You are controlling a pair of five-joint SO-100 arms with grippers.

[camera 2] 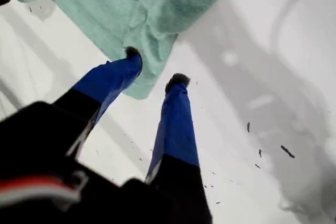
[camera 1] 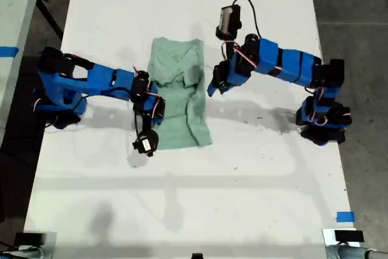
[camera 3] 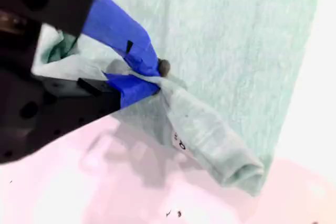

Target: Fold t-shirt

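Ext. view, L to R: my second gripper (camera 1: pixel 150 102) sat at t-shirt's (camera 1: pixel 179 98) left edge, jaws clamped on a cloth fold. T-shirt lay partly folded mid-table (camera 1: pixel 254 180). My first gripper (camera 1: pixel 213 89) hung just right of it, jaws apart, empty.

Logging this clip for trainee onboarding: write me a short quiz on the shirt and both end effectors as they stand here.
1. True or false: my first end effector is shut on the t-shirt.
2. What does my second end effector hold? A) a bunched fold of the t-shirt B) nothing C) a loose white tag
3. Fill in: the t-shirt lies on a white ____.
Key: 1 false, it is open beside the shirt's edge; 2 A; 3 table.
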